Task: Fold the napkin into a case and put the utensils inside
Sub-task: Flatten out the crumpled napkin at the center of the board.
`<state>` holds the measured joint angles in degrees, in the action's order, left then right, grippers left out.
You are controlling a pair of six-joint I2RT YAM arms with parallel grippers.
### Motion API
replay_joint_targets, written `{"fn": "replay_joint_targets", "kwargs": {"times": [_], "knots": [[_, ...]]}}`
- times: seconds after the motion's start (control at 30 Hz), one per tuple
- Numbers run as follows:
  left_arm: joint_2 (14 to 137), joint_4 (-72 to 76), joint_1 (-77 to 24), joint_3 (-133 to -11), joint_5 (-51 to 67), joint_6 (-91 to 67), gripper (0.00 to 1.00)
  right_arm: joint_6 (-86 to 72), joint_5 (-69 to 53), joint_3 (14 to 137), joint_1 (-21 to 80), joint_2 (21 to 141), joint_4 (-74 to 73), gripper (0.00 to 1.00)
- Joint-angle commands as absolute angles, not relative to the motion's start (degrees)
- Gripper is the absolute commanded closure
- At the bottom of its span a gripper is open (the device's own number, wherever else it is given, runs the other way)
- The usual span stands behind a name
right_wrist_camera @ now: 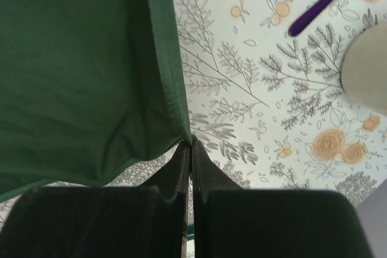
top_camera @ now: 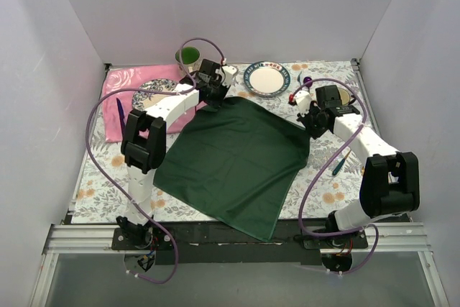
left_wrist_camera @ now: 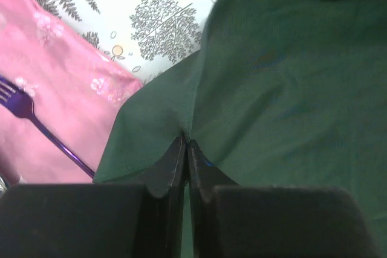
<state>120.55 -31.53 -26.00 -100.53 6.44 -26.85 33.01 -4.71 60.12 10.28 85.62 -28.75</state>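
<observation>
The dark green napkin (top_camera: pixel 237 159) lies spread as a diamond in the middle of the table. My left gripper (top_camera: pixel 214 95) is shut on its far corner; in the left wrist view the fingers pinch a raised fold of the napkin (left_wrist_camera: pixel 272 77) at the gripper (left_wrist_camera: pixel 186 144). My right gripper (top_camera: pixel 310 129) is shut on its right corner, and the right wrist view shows the napkin (right_wrist_camera: pixel 72 70) pinched at its hem by the gripper (right_wrist_camera: pixel 189 143). One slim green-handled utensil (top_camera: pixel 341 164) lies on the table right of the napkin. Other utensils are clearly in view.
A pink cloth (top_camera: pixel 133 98) with a purple fork (top_camera: pixel 120 111) and a patterned plate (top_camera: pixel 154 91) lies at back left; both the cloth (left_wrist_camera: pixel 54 89) and fork (left_wrist_camera: pixel 24 110) show in the left wrist view. A green cup (top_camera: pixel 188 56) and white plate (top_camera: pixel 267 78) stand behind. A purple handle (right_wrist_camera: pixel 323 1) lies near.
</observation>
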Motion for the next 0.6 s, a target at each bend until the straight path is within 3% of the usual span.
{"fn": "replay_joint_targets", "kwargs": {"times": [0.0, 0.1, 0.2, 0.33, 0.57], "knots": [[118.30, -34.18, -25.66, -106.08, 10.10, -29.45, 0.84, 34.80, -4.14, 60.39, 6.43, 84.55, -30.41, 0.99], [111.47, -35.77, -25.05, -100.49, 10.72, -28.04, 0.56, 35.77, -2.81, 59.85, 4.49, 85.34, -30.50, 0.99], [100.05, -36.29, -24.70, -86.96, 9.76, -23.75, 0.43, 35.86, -3.16, 60.99, 4.04, 87.70, -32.25, 0.99], [87.13, -42.97, -24.43, -72.28, 12.48, -20.22, 0.34, 37.08, -5.10, 63.02, 4.04, 90.96, -36.82, 0.99], [72.96, -45.53, -24.43, -51.70, 8.36, -18.81, 0.32, 44.03, -2.82, 58.28, 4.04, 90.18, -39.46, 0.99]]}}
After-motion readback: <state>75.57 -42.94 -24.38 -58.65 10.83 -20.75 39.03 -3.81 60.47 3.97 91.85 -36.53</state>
